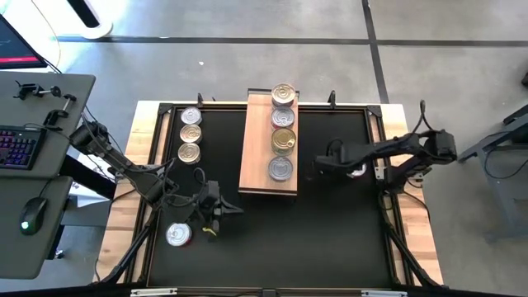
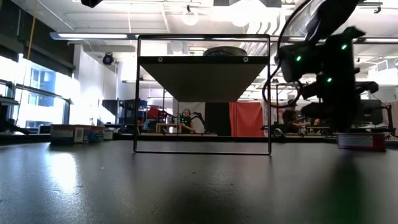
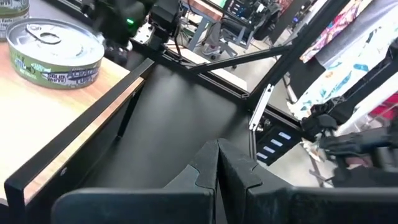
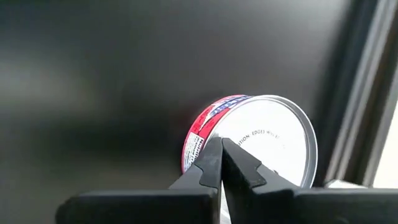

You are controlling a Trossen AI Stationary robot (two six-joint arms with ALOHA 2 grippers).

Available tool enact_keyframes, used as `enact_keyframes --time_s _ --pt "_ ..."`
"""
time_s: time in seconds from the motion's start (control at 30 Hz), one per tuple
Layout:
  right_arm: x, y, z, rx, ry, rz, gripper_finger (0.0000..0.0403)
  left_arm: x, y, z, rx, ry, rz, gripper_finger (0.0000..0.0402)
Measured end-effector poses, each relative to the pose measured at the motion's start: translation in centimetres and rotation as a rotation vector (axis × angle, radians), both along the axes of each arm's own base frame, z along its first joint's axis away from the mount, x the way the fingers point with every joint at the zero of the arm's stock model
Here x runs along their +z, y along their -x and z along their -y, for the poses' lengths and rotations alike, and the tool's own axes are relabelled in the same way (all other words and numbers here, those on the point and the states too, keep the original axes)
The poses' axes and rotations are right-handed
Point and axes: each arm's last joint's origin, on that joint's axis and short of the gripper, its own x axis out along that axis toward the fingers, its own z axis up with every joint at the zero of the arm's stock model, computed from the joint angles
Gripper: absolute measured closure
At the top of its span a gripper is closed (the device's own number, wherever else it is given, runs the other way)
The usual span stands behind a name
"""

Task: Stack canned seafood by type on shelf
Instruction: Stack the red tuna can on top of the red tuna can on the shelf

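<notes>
1. While four tins [image 1: 281, 130] sit in a row along the shelf [image 1: 257, 147], the far one is a stack of silver lids, next a silver lid, then a gold-lidded tin [image 1: 284, 140], then a silver one at the near end.
2. That shelf is a wooden board lying lengthwise at the middle of the black table [image 1: 330, 231], reaching from its far edge toward the centre.
3. Three more tins [image 1: 190, 134] stand in a line at the table's far left, well apart from the shelf.
4. One tin [image 1: 176, 235] with a red side sits alone near the left front edge.
5. Another red-labelled tin [image 4: 261, 144] lies on the table right of the shelf, beside the right rail, just ahead of the right gripper [image 4: 219, 163].
6. Right gripper: fingers clenched together, tips meeting, holding nothing; the tin sits just beyond them, and contact cannot be told.
7. Left gripper [image 3: 217, 163]: fingers pressed together and empty, high over the table near the shelf's near left corner, just right of the lone tin.
8. From the left wrist, a green-labelled tin [image 3: 56, 51] shows on the shelf.
</notes>
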Motion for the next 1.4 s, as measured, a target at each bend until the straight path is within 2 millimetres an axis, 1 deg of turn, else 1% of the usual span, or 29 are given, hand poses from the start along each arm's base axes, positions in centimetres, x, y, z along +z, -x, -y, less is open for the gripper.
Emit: enact_keyframes --time_s 0.23,0.37,0.43,0.53,0.63,0.7,0.8,0.87,0.93,1.03,1.13,1.2,1.3,1.4 --pt "0.8 0.1 -5.3 0.001 -0.086 0.137 0.0403 0.0 0.0 0.0 -0.018 -0.053 -0.001 0.0402" --pt "0.9 0.7 -8.7 -0.003 -0.153 0.180 0.0403 0.0 0.0 0.0 -0.018 -0.052 -0.001 0.0401" --pt "0.8 0.9 -10.5 -0.008 -0.183 0.230 0.0403 0.0 0.1 0.1 -0.022 -0.031 -0.002 0.0402" --pt "0.8 0.8 -13.4 -0.023 -0.246 0.378 0.0403 0.0 0.4 0.7 -0.060 0.037 -0.011 0.0401" --pt "0.9 0.0 -16.7 0.023 -0.330 0.623 0.0403 -0.4 0.8 1.8 -0.105 0.089 -0.031 0.0402" --pt "0.8 -0.4 -18.4 0.055 -0.369 0.742 0.0403 -0.9 1.1 2.7 -0.147 0.101 -0.053 0.0402" --pt "0.0 -1.8 -20.5 0.094 -0.448 0.871 0.0403 -2.1 1.4 4.5 -0.201 0.082 -0.090 0.0401" --pt "-1.0 -3.1 -21.4 0.129 -0.449 0.915 0.0403 -3.2 1.4 5.6 -0.209 0.075 -0.117 0.0402" --pt "-1.7 -5.1 -22.0 0.142 -0.430 0.937 0.0403 -4.6 1.2 6.7 -0.208 0.081 -0.141 0.0402" --pt "-1.8 -9.0 -22.7 0.236 -0.377 0.954 0.0403 -6.6 0.5 7.9 -0.192 0.112 -0.168 0.0402" --pt "-0.6 -12.5 -23.3 0.425 -0.341 0.936 0.0403 -8.2 -0.3 8.6 -0.176 0.148 -0.170 0.0402" --pt "1.0 -14.1 -23.7 0.522 -0.326 0.934 0.0403 -8.7 -0.8 8.9 -0.175 0.161 -0.159 0.0402" --pt "3.7 -15.3 -24.0 0.614 -0.309 0.924 0.0403 -9.1 -1.2 8.8 -0.183 0.135 -0.156 0.0402" --pt "5.1 -14.9 -24.1 0.662 -0.274 0.826 0.0403 -9.1 -1.7 8.3 -0.181 0.078 -0.143 0.0401"
